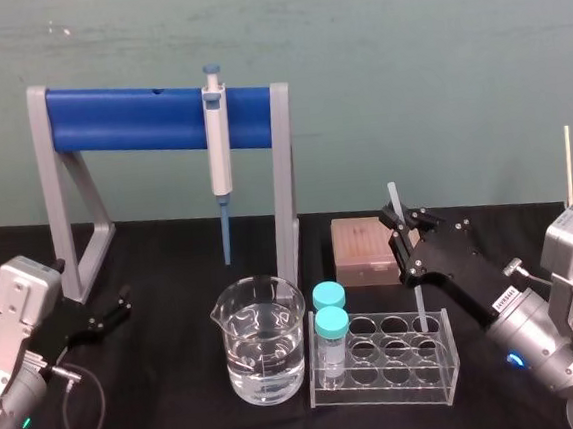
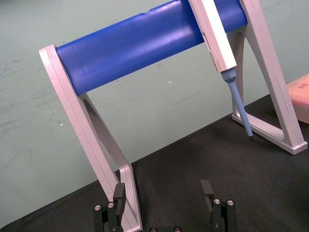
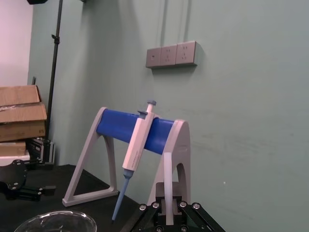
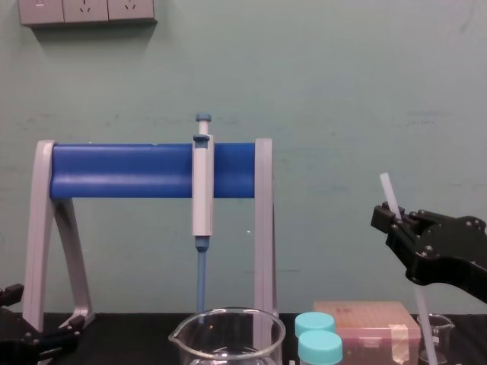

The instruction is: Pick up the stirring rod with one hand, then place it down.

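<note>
A black tabletop (image 1: 184, 424) is seen set out for lab work in front of a pale green wall. The back of it is taken up by a grey stand (image 1: 128, 118) with a thick blue crossbar, from which a grey-white pipette (image 1: 219, 145) with a blue tip is hung, tip down.

The right hand (image 1: 400, 223), black and two-fingered, is raised above the tabletop on the right side, and its fingers are closed around the stirring rod (image 1: 392, 197). The left hand (image 2: 163, 193) is held low at the left edge, near the stand's foot. Its fingers are spread wide apart and nothing is held between them.

A large glass beaker (image 1: 261, 352), partly filled with clear liquid, is placed in the middle. Just to its right a clear rack (image 1: 385, 361) is placed, with two blue-capped tubes (image 1: 331, 331) stood in its left end. A pinkish-brown box (image 1: 362, 251) is set behind the rack.

The rod is shown as a long, thin, straight stick of translucent whitish material, about as thick as a pencil. It is gripped in its upper part and is tilted slightly, its top leaning to the left. A short length is left standing above the fingers, and the longer part is carried down below them towards the back right of the rack. Whether its lower end is resting on anything cannot be told. In the right wrist view it is seen as a pale flat-looking strip rising from between the fingers.
</note>
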{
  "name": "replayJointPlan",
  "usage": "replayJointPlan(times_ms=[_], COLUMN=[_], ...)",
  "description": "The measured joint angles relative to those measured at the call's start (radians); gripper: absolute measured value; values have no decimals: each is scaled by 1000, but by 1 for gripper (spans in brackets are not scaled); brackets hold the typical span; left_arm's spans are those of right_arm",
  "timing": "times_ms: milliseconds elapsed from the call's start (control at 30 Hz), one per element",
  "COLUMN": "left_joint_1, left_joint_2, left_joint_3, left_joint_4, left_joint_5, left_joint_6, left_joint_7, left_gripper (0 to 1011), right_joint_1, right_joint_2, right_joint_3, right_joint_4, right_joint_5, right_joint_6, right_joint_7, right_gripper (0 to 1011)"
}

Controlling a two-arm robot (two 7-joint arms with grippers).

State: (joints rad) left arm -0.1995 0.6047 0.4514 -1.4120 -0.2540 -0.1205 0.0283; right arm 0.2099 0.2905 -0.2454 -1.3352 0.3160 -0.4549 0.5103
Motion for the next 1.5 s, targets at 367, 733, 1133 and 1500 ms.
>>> replayJointPlan(times_ms=[367, 733, 1133, 1500], left_joint_1=[0, 0, 0, 0], left_joint_2=[0, 0, 0, 0], left_joint_3=[0, 0, 0, 0], left_joint_4=[0, 0, 0, 0], left_joint_5=[0, 0, 0, 0], left_joint_6=[0, 0, 0, 0], left_joint_7=[0, 0, 0, 0], left_gripper=[1001, 1000, 1000, 1000], right_joint_1=[11, 10, 2, 2], right_joint_2=[-4, -1, 2, -3], right_joint_3=[-1, -5, -6, -3], right_joint_4=[27, 30, 36, 53], right_joint_5=[36, 34, 30, 47], right_joint_6=[25, 32, 39, 63], right_joint_7=[13, 12, 3, 2], right_gripper=[67, 67, 67, 67])
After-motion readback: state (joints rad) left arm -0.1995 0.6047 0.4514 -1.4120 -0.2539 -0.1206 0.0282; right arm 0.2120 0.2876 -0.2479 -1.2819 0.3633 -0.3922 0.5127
